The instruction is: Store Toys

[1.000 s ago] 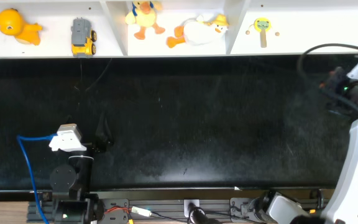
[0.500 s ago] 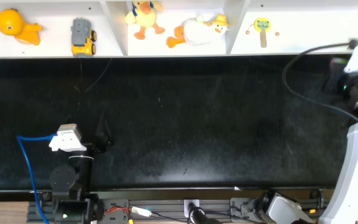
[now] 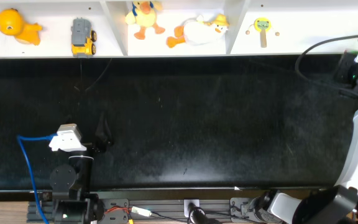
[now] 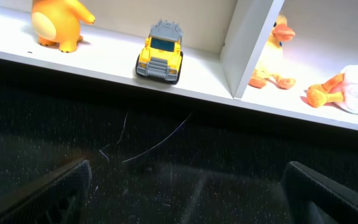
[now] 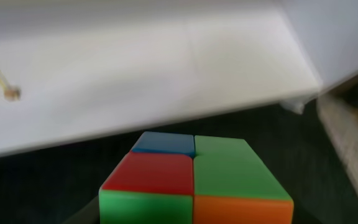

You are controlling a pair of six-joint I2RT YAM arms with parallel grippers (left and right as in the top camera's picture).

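A colourful cube (image 5: 194, 180) with red, blue, green and orange faces sits in my right gripper (image 5: 194, 208), which is shut on it. The cube hangs over the black table just in front of the white shelf (image 5: 166, 81), near the shelf's right end. In the top view the right gripper (image 3: 352, 67) is at the far right, close to the shelf. My left gripper (image 3: 103, 134) is held above the left of the table, open and empty, its fingers (image 4: 67, 186) spread wide and facing the shelf.
On the shelf stand an orange duck toy (image 3: 17, 26), a yellow truck (image 3: 82, 37), a yellow plush duck (image 3: 145, 17), a white plush duck (image 3: 199, 31) and a green frog rattle (image 3: 263, 28). Dividers (image 4: 244, 46) split the shelf. A black mat (image 3: 216, 118) covers the table.
The right arm has moved away from its base towards the shelf, carrying the cube. The left arm has stayed still.
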